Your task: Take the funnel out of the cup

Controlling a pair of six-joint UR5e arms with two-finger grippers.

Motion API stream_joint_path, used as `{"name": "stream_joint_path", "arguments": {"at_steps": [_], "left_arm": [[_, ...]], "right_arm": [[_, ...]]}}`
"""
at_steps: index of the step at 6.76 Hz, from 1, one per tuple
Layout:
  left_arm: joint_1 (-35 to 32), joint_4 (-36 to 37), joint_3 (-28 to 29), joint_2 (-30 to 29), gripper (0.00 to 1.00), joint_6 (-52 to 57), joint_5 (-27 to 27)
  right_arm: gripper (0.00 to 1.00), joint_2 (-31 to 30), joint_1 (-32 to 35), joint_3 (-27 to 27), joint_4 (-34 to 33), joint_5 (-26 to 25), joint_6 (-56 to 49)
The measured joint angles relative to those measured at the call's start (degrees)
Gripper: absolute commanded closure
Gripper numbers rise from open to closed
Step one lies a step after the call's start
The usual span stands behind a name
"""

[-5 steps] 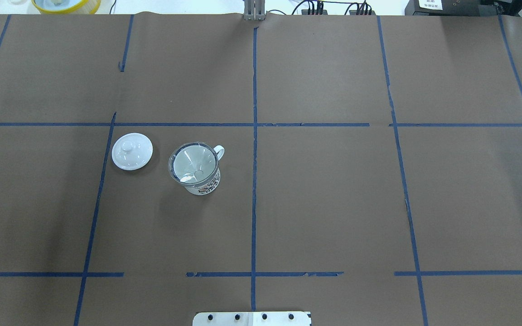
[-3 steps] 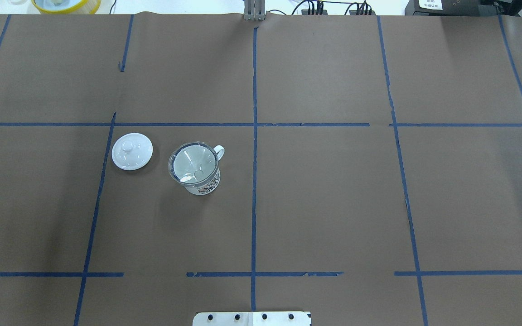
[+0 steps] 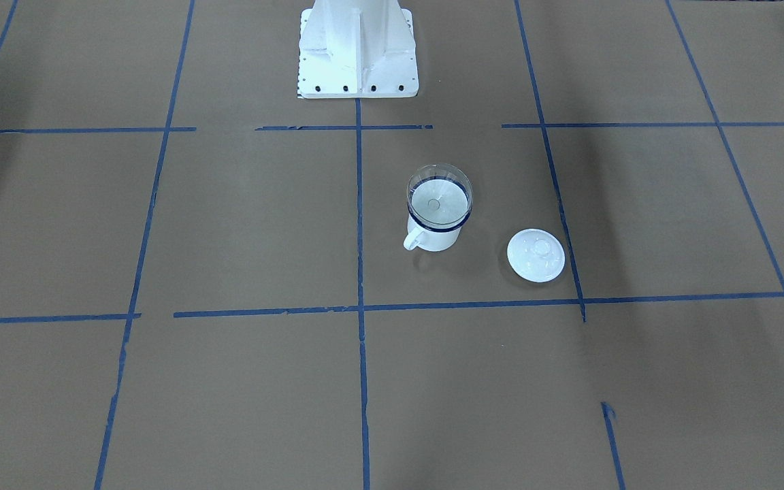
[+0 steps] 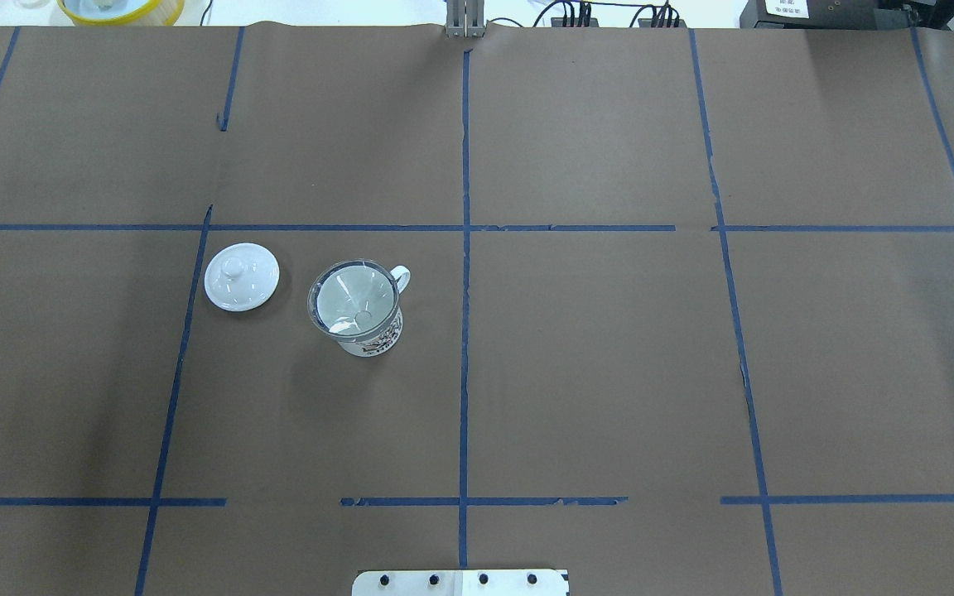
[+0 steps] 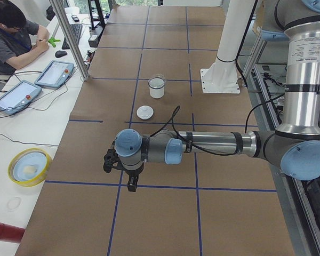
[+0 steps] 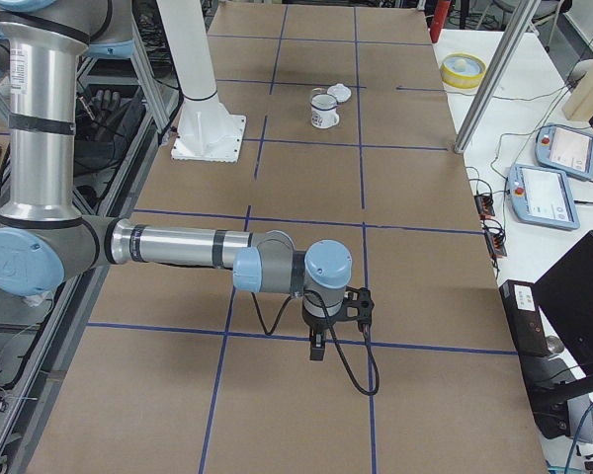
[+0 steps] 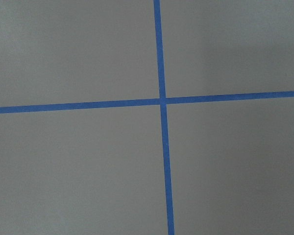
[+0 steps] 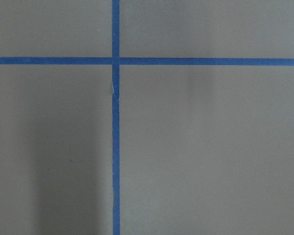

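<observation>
Small clear plastic funnel (image 4: 354,300) seated in white enamel mug w/ dark blue rim (image 4: 376,339), tabletop (image 4: 609,372) left-centre, near white knobbed lid (image 4: 242,276). Prob. light, stiff, slick, thin-walled. Pinch cone rim, lift straight up; mug may tip. Left claw (image 5: 132,186), right claw (image 6: 316,351) well apart from mug; both open. Vs earlier overhead: nothing moved.

One cup (image 4: 371,342) stands on one surface (image 4: 609,372), and one funnel (image 4: 353,298) sits in it. One white lid (image 4: 242,276) lies at the cup's 9 o'clock in the overhead view. There are two arms, the left arm (image 5: 213,143) and the right arm (image 6: 178,245), each with one claw: the left claw (image 5: 132,185) and the right claw (image 6: 316,351). One white base (image 3: 358,61), one person (image 5: 10,32), two pendants, the far pendant (image 5: 54,73) and the near pendant (image 5: 13,96), and one yellow dish (image 5: 29,166) complete the count.
</observation>
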Motion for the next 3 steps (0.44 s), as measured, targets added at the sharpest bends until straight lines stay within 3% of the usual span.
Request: {"name": "stream_joint_path", "arguments": {"at_steps": [2,3], "left_arm": [[-0.1,0.1,-2.2,-0.4,0.0,-0.4,0.1],[-0.1,0.4,-5.9,-0.4,0.0,-1.6,0.2]], "right_arm": [[0.0,0.0,0.0,0.0,0.0,0.0,0.0],[0.0,0.0,0.0,0.0,0.0,0.0,0.0]]}}
